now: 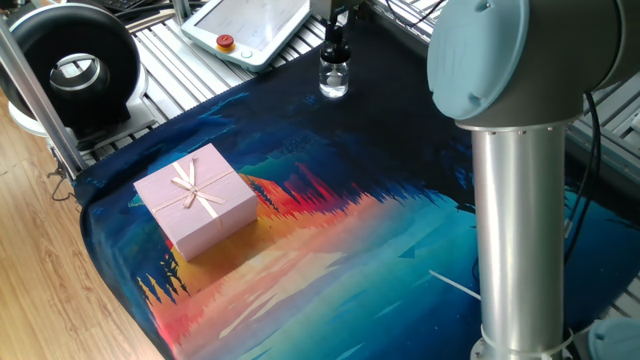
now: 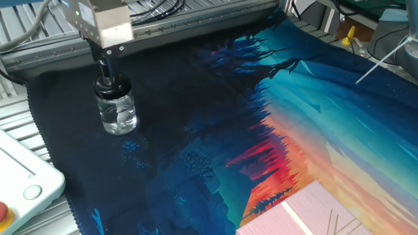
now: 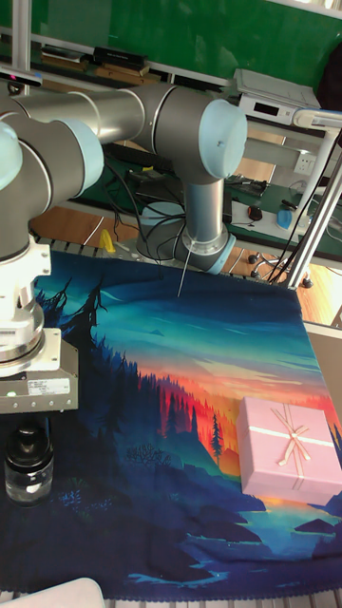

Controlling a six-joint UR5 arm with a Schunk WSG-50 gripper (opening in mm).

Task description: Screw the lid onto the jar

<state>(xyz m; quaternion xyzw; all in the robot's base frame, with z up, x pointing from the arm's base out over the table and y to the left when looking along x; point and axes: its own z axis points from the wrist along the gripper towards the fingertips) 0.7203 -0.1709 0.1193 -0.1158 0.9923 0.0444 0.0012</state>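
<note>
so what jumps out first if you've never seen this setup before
Probably the mat, printed with a vivid sunset forest, and the pink gift box with its ribbon bow near one edge. At the dark far corner, the gripper stands straight over the tiny glass jar, on the black lid at its neck.

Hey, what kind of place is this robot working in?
Likely a robotics lab: a teach pendant lies on an aluminium-slat bench, with electronics shelves behind the arm.
</note>
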